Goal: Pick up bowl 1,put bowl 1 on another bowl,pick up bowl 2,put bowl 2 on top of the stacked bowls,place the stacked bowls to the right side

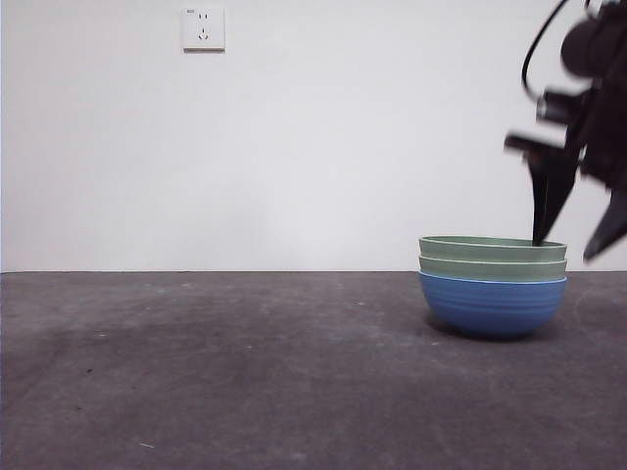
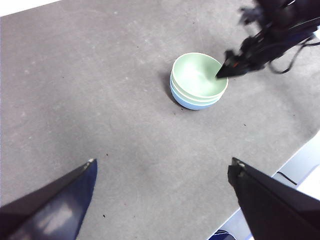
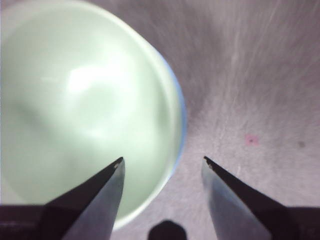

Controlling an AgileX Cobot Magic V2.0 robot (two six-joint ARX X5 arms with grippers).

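Three bowls sitting nested as the stacked bowls [image 1: 493, 284] on tabletop [image 1: 245, 372], right side: two green, one blue. Right pincer [image 1: 573, 240] gaping released over rim. Left pincer [image 2: 162, 167] hanging released, far away.

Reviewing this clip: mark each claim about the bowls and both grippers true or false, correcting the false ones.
1. Two pale green bowls sit nested in the blue ribbed bowl. True.
2. The stacked bowls lie tipped on their side. False: they stand upright on the table.
3. The right gripper straddles the stack's rim, jaws open. True.
4. The left gripper grips the stack. False: it is open, well away from it.
5. A wall socket is on the wall. True.
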